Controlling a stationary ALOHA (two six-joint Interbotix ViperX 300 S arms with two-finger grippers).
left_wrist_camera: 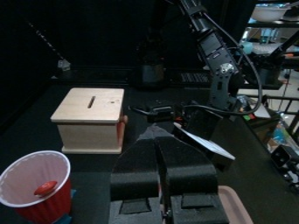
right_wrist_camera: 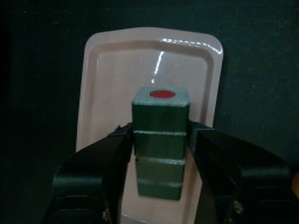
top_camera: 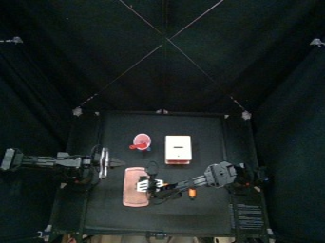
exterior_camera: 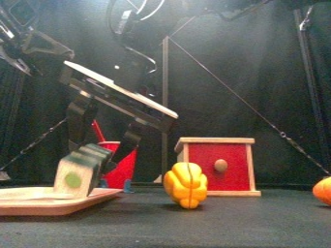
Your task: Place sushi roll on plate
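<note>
My right gripper (right_wrist_camera: 162,133) is shut on the sushi roll (right_wrist_camera: 162,131), a small green block with a red dot on its upper end. It holds the roll over the long pink plate (right_wrist_camera: 117,79). In the front view the roll (exterior_camera: 80,174) shows a pale face and hangs tilted at the plate's (exterior_camera: 33,201) near end; I cannot tell whether it touches. From above, the gripper (top_camera: 148,184) is over the plate (top_camera: 131,196). My left gripper (left_wrist_camera: 163,140) is shut and empty, resting left of the plate (top_camera: 117,169).
A red cup (top_camera: 140,143) with a small red thing inside stands behind the plate, also in the left wrist view (left_wrist_camera: 35,185). A pale square box (top_camera: 178,146) with a red front (exterior_camera: 218,165) stands beside it. A yellow pepper-like toy (exterior_camera: 185,184) and an orange thing (exterior_camera: 323,190) lie right of the plate.
</note>
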